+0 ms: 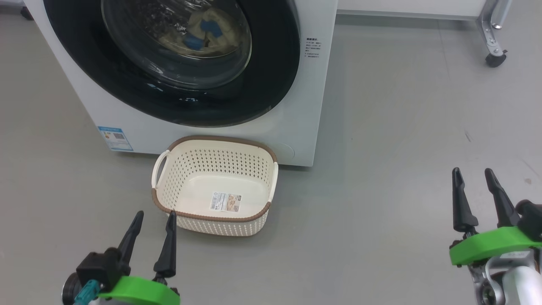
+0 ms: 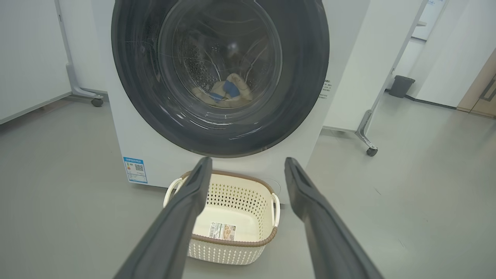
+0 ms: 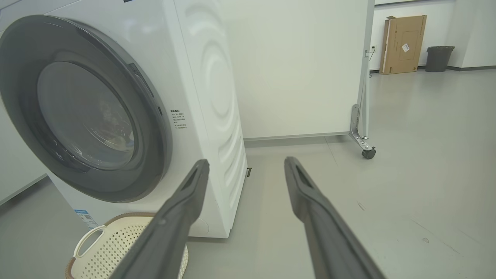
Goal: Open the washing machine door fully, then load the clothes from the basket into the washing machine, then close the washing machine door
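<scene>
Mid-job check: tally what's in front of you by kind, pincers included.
Washing machine: 1
Basket: 1
Heap of clothes inside the machine: 1, garments not separable
Pincers: 2, left pincer and right pincer, both open
Total: 5

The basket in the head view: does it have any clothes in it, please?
No, the basket holds nothing but its label sticker; the clothes lie behind the closed washing machine door.

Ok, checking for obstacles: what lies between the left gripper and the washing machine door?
The empty basket, on the floor below the door; the left wrist view shows it ahead of the left gripper.
</scene>
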### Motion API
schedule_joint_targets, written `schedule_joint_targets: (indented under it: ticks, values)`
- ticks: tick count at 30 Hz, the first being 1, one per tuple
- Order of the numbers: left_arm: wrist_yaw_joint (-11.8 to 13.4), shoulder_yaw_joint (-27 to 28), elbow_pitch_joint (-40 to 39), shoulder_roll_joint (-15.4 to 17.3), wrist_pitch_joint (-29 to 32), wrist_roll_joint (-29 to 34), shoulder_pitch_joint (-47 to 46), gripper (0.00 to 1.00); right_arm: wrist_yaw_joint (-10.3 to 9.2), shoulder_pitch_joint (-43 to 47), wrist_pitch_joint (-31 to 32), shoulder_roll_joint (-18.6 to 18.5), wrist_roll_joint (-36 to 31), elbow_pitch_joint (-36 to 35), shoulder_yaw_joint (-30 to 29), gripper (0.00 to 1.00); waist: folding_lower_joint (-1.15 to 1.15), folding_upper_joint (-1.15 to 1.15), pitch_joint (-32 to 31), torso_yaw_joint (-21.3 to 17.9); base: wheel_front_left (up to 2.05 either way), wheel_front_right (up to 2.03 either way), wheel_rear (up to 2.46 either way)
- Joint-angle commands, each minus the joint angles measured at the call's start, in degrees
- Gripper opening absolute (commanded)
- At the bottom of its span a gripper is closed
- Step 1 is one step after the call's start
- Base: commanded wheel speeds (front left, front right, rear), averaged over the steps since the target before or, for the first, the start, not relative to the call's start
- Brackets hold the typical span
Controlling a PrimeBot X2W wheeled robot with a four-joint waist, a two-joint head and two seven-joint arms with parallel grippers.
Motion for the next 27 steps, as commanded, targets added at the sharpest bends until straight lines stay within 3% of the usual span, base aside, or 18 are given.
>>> schedule_joint_targets:
  ticks: [1, 27]
  values:
    - [-0.2, 2.54, -2.11, 0.63, -0.55, 0.47, -1.78, 1.0, -0.21, -1.53, -0.13, -0.15, -0.34, -1.66, 1.24, 1.0, 0.0, 0.0, -0.01, 0.03, 0.0, 0.0, 0.0]
    - [-0.2, 2.13, -2.47, 0.87, -0.55, -0.37, -1.4, 1.0, -0.21, -1.3, -0.04, -0.1, -0.95, -0.67, 2.34, 1.0, 0.0, 0.0, -0.4, 0.35, 0.0, 0.0, 0.0]
